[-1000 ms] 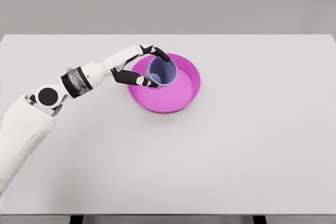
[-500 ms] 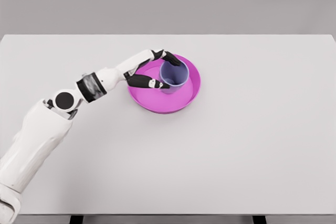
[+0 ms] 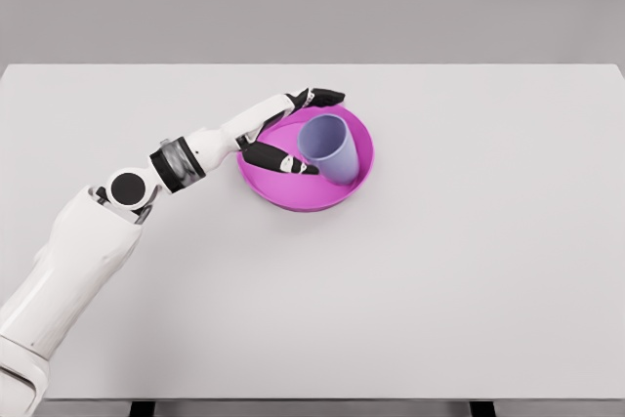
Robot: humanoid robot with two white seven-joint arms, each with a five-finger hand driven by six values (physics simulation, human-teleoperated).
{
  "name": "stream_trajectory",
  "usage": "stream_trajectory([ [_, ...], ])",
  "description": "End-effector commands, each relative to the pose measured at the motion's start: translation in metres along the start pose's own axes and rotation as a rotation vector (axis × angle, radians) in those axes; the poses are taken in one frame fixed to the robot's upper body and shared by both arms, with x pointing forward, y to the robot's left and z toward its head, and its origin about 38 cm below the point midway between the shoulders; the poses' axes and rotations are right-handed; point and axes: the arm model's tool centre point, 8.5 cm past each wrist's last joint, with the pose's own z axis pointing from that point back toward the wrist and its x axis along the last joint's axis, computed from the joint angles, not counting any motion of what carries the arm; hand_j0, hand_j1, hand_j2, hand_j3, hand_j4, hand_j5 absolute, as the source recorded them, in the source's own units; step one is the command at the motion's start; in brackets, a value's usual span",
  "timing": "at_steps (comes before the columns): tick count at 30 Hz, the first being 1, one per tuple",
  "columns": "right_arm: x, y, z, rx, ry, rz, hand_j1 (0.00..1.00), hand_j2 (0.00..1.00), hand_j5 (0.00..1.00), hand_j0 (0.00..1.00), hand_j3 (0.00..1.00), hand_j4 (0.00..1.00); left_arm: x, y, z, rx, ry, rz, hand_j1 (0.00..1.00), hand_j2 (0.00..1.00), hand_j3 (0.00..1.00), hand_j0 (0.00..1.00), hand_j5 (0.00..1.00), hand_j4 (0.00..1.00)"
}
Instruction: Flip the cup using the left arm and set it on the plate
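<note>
Resting tilted in plate (image 3: 293, 194), cup (image 3: 329, 148) appears placed; left hand (image 3: 290, 129) fingers spread, gripping nothing.

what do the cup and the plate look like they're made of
Cup: probably thin plastic, lavender and faintly see-through, with smooth matte walls. Plate: likely plastic too, opaque magenta, an even colour with a soft sheen on its raised rim. It is a render, so both are guesses.

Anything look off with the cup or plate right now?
Yes. The cup sits in the pink plate tilted, its open mouth leaning toward the left hand rather than straight up. The hand's fingers are spread and not gripping it.
</note>
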Motion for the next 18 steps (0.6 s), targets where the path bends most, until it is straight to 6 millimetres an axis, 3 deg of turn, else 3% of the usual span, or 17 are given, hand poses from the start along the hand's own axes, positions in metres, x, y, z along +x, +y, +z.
stream_trajectory([
  [1,0.0,0.0,0.0,0.0,0.0,0.0,1.0,1.0,1.0,1.0,1.0,1.0,-0.0003,0.0006,0.0001,0.004,0.003,0.008,0.96,0.96,0.96,0.96,0.96,0.96],
  [2,0.0,0.0,0.0,0.0,0.0,0.0,1.0,1.0,1.0,1.0,1.0,1.0,-0.0006,0.0005,0.0001,0.003,0.006,0.008,0.83,0.83,0.83,0.83,0.83,0.83],
  [4,0.0,0.0,0.0,0.0,0.0,0.0,1.0,1.0,1.0,1.0,1.0,1.0,-0.0014,0.0,0.001,0.0,0.01,0.007,0.72,0.72,0.72,0.72,0.72,0.72],
  [5,0.0,0.0,0.0,0.0,0.0,0.0,1.0,1.0,1.0,1.0,1.0,1.0,-0.0013,-0.0001,0.0009,0.0,0.009,0.005,0.71,0.71,0.71,0.71,0.71,0.71],
  [12,0.0009,0.0002,0.0,0.0,-0.001,0.0,1.0,1.0,1.0,1.0,1.0,1.0,-0.0008,0.0,0.0017,-0.002,0.009,0.001,0.72,0.72,0.72,0.72,0.72,0.72],
  [14,0.0,0.0,0.0,0.0,0.0,0.0,1.0,1.0,1.0,1.0,1.0,1.0,-0.0002,0.0006,0.0017,0.0,0.006,0.002,0.81,0.81,0.81,0.81,0.81,0.81],
  [16,0.0,0.0,0.0,0.0,0.0,0.0,1.0,1.0,1.0,1.0,1.0,1.0,0.0003,0.0005,0.0015,0.0,0.005,0.001,0.82,0.82,0.82,0.82,0.82,0.82],
  [18,0.0,0.0,0.0,0.0,0.0,0.0,1.0,1.0,1.0,1.0,1.0,1.0,0.001,0.0016,0.0015,0.0,0.003,0.0,0.92,0.92,0.92,0.92,0.92,0.92],
])
